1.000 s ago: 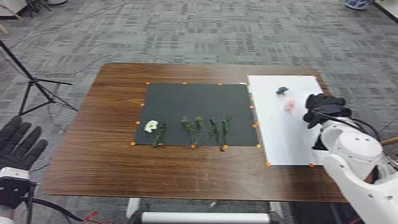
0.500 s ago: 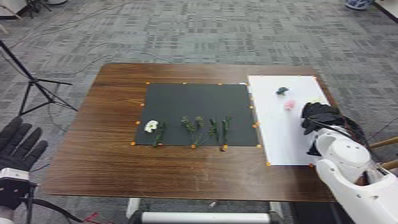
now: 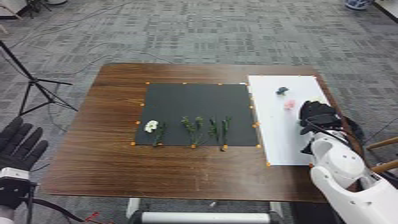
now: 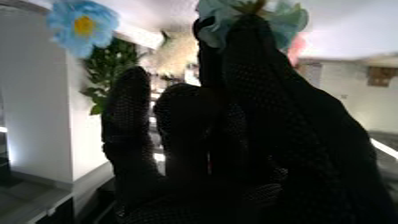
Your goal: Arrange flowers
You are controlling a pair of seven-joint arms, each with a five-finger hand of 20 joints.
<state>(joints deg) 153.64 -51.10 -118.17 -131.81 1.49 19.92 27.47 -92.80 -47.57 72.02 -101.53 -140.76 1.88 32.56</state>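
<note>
Grey carpet [image 3: 178, 35] surrounds the brown wooden table [image 3: 142, 175], which lies to the right of the left hand's fingers. A black tripod [image 3: 34, 82] stands out ahead of those fingers. Between them and the right hand, a dark mat [image 3: 195, 97] lies flat on the table. A white sheet [image 3: 282, 135] is at the mat's right side, farther from the left fingers, and the right hand [image 3: 320, 117] is over its outer edge; that hand is partly closed, but whether it is gripping anything cannot be told. The left hand [image 3: 16, 150] is open beside the table's left edge, fingers straight and spread, with nothing in it.

On the mat's near part, green sprigs [image 3: 192, 131] lie side by side, to the right of the left fingers. Nearest to those fingers is a white flower [image 3: 151, 126] beside a green stem. On the sheet, a pink flower [image 3: 290, 104] and, farther out, a small dark teal flower [image 3: 282, 91] lie beyond the right hand.

In the right wrist view, a pale teal flower [image 4: 291, 22] is partly hidden by the glove; contact cannot be told. Well apart from it is a light blue flower [image 4: 84, 26] with a yellow centre, near green leaves [image 4: 112, 67].
</note>
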